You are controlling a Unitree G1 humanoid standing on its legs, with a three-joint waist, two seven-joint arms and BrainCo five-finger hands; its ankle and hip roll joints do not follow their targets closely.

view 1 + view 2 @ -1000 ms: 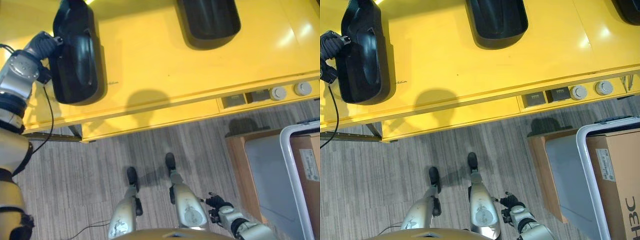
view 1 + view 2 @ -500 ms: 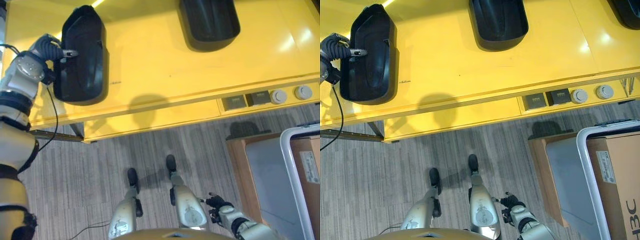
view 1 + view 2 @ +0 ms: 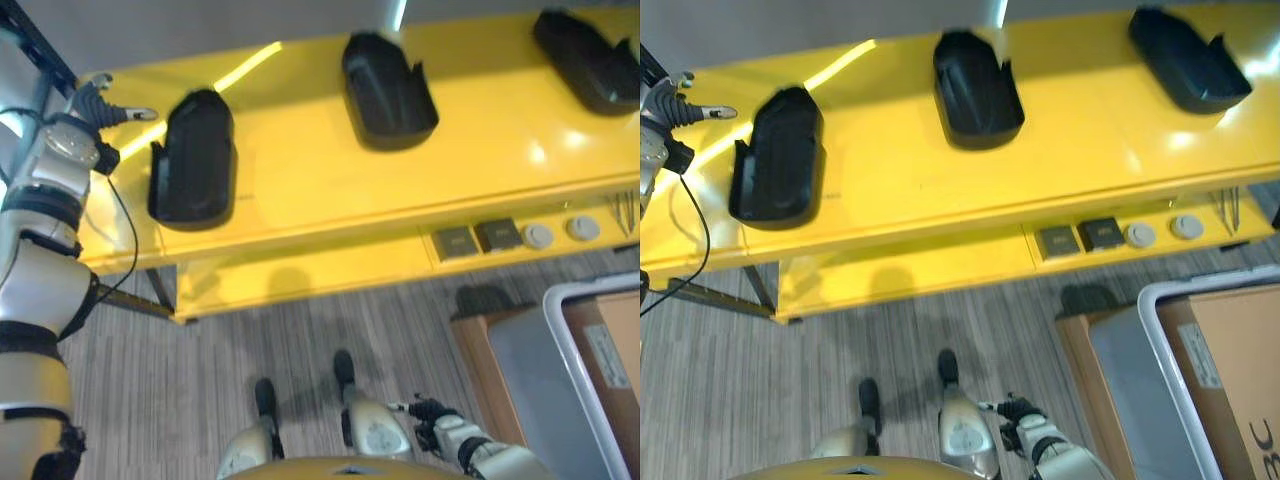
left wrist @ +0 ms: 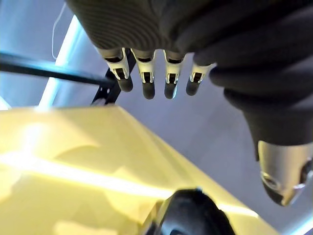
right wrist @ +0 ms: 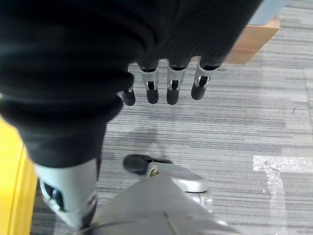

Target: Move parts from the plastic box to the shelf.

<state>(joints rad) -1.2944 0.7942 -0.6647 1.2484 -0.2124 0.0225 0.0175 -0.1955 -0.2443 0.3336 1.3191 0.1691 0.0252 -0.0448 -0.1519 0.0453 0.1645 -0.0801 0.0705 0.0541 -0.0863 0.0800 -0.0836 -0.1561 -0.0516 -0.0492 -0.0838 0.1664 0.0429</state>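
Two robot hands, and both are empty. Left robot hand [image 3: 100, 108] is up at the far left corner of the yellow shelf [image 3: 300, 190], fingers [image 4: 146, 83] straight and spread, thumb apart, gripping nothing. It hangs just beside the nearest black part [image 3: 193, 160] with a clear gap between them. Right robot hand [image 3: 430, 412] is low at the robot's side over the striped grey floor [image 3: 890, 330], fingers [image 5: 168, 85] relaxed and loose, nothing between them.

Out from the left hand, that first part lies flat on the shelf's left end. Middle part [image 3: 385, 90] sits well apart from it, further back. Third part [image 3: 585, 60] lies at the far right end. All three are dark hollow shells resting on the shelf top.

Lower right, on the floor, a grey plastic box [image 3: 1140, 360] with a pale rim holds a brown carton [image 3: 1230, 370]; a wooden board [image 3: 1080, 370] stands against its left side.
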